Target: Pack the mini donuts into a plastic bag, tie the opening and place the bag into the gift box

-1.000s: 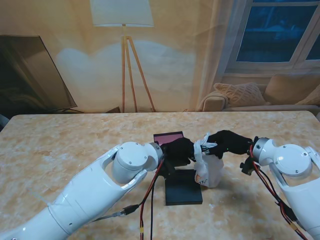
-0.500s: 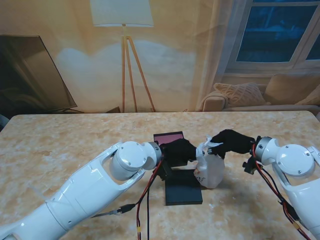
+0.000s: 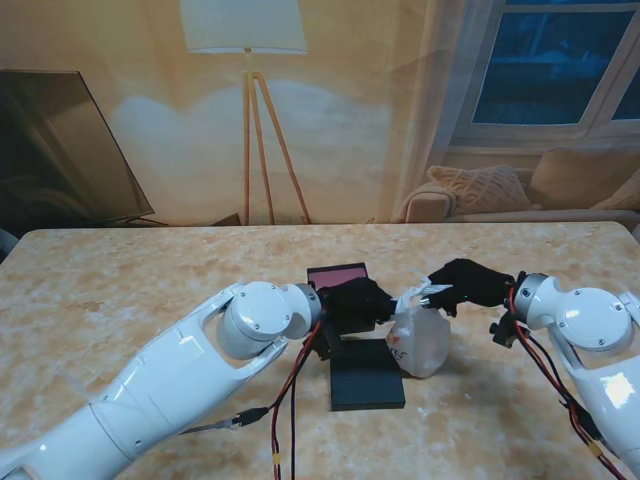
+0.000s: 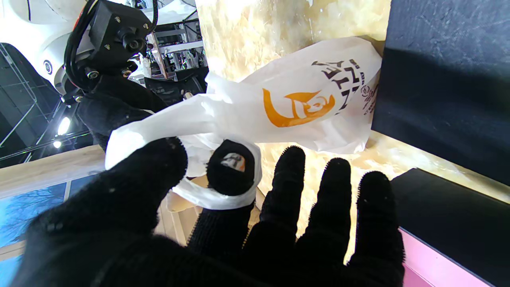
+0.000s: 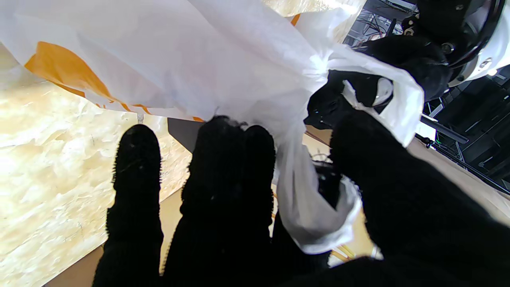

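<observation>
One plastic bag (image 3: 418, 345), one gift box (image 3: 338, 277), one lid (image 3: 366, 385), two hands.

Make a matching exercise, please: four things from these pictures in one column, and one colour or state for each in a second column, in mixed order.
1. plastic bag
2. gift box lid
3. left hand
4. table

a. black, lying flat
b. marbled beige
c. white with orange logo
d. index finger looped in a bag handle

Pairs: 1-c, 2-a, 3-d, 4-b
</observation>
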`<move>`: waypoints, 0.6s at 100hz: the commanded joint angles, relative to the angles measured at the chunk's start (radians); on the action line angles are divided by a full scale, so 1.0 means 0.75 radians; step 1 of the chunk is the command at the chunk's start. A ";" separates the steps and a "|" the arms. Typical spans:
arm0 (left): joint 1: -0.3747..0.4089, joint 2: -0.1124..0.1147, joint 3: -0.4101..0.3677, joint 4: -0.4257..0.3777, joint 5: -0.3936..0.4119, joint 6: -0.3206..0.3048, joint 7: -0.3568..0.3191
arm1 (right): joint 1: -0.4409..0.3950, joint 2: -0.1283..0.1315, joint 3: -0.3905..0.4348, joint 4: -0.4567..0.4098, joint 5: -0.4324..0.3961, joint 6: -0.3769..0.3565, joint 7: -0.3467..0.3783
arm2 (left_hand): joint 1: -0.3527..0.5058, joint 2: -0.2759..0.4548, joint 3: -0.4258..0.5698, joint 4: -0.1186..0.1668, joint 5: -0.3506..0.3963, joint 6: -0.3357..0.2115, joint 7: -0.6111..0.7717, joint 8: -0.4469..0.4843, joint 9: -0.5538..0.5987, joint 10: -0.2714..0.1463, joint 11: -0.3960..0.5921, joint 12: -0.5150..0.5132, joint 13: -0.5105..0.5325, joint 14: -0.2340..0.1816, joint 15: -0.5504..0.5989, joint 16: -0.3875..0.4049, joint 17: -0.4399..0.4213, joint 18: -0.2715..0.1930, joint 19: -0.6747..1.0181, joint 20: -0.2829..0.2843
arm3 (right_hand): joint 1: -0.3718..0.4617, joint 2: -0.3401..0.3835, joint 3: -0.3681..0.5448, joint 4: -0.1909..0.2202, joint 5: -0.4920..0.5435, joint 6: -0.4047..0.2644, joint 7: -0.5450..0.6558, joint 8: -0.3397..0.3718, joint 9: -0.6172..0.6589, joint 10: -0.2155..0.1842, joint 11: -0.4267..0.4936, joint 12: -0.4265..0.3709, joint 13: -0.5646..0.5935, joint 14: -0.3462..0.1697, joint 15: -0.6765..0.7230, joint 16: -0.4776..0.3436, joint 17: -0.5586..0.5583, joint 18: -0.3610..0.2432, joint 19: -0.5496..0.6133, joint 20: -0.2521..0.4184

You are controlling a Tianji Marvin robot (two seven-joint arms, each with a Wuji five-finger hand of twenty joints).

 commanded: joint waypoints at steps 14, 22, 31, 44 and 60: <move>0.006 0.000 -0.006 -0.005 0.008 -0.003 -0.004 | -0.029 -0.004 0.013 -0.024 -0.023 0.017 0.002 | 0.018 -0.037 0.001 0.005 0.059 0.021 0.084 -0.007 0.056 -0.031 0.035 0.028 0.045 0.007 0.028 0.013 0.011 0.010 0.040 0.017 | 0.020 -0.051 0.031 -0.035 0.076 -0.002 0.154 0.034 0.060 -0.034 0.056 0.063 0.049 -0.062 0.054 0.040 -0.005 -0.003 0.009 -0.011; 0.007 0.000 -0.006 -0.006 0.009 -0.003 -0.004 | -0.036 -0.005 0.022 -0.029 -0.032 0.015 -0.006 | 0.020 -0.035 0.000 0.005 0.063 0.022 0.085 -0.009 0.056 -0.030 0.037 0.030 0.046 0.007 0.030 0.014 0.013 0.010 0.044 0.015 | 0.026 -0.055 0.035 -0.037 0.077 0.001 0.156 0.036 0.063 -0.036 0.060 0.070 0.051 -0.063 0.066 0.043 -0.004 0.000 0.012 -0.010; 0.008 0.001 -0.006 -0.007 0.012 -0.003 -0.003 | -0.044 -0.005 0.031 -0.034 -0.039 0.012 -0.010 | 0.023 -0.036 -0.002 0.005 0.067 0.024 0.086 -0.010 0.055 -0.030 0.036 0.030 0.044 0.009 0.030 0.014 0.014 0.009 0.048 0.013 | 0.037 -0.065 0.045 -0.041 0.082 0.006 0.161 0.038 0.067 -0.034 0.068 0.080 0.053 -0.061 0.084 0.048 -0.004 0.001 0.014 -0.009; 0.010 0.001 -0.005 -0.008 0.015 -0.003 -0.002 | -0.049 -0.003 0.038 -0.035 -0.052 0.004 -0.010 | 0.023 -0.035 -0.004 0.005 0.066 0.023 0.086 -0.012 0.050 -0.029 0.032 0.029 0.039 0.008 0.029 0.014 0.010 0.007 0.050 0.010 | 0.037 -0.070 0.059 -0.043 0.086 0.007 0.166 0.039 0.071 -0.029 0.076 0.092 0.054 -0.064 0.102 0.053 -0.003 0.001 0.017 -0.008; 0.014 0.002 -0.005 -0.006 0.027 -0.004 0.003 | -0.047 0.001 0.041 -0.026 -0.055 -0.002 0.005 | 0.025 -0.036 -0.002 0.006 0.067 0.022 0.087 -0.013 0.053 -0.028 0.033 0.029 0.041 0.009 0.032 0.014 0.012 0.010 0.055 0.007 | 0.046 -0.081 0.071 -0.045 0.090 0.014 0.172 0.039 0.073 -0.029 0.085 0.104 0.052 -0.064 0.120 0.059 -0.009 0.004 0.015 -0.008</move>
